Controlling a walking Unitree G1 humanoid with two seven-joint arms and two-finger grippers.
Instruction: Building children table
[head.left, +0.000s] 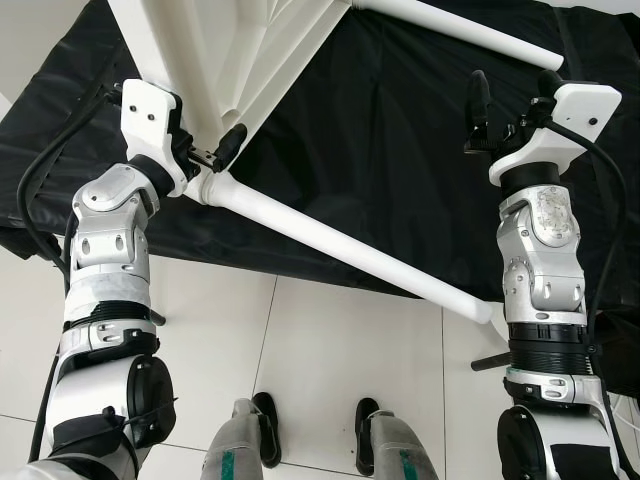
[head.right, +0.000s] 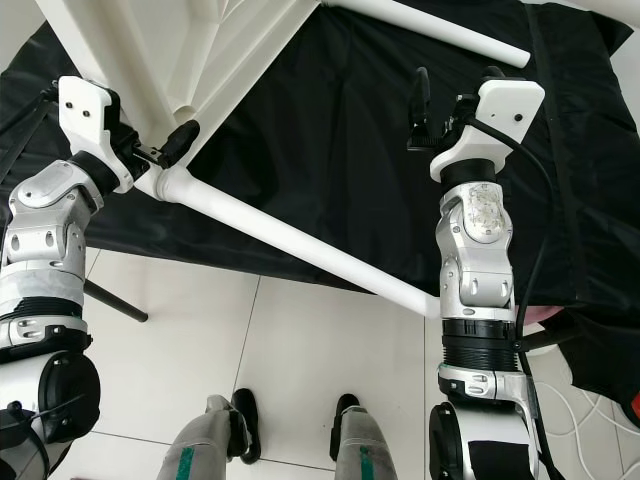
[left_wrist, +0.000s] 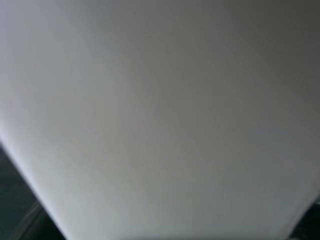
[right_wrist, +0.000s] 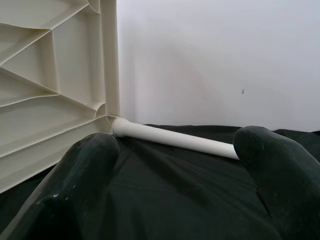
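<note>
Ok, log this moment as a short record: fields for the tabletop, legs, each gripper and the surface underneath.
tabletop: white tabletop standing on its edge, ribs showing, on the black cloth
near leg: white leg fitted into the corner socket, sticking out past the cloth's edge over the tiled floor
far leg: second white leg lying across the cloth from another corner
left gripper: left gripper at the near leg's socket; finger state unclear
right gripper: right gripper open, raised above the cloth, holding nothing
</note>
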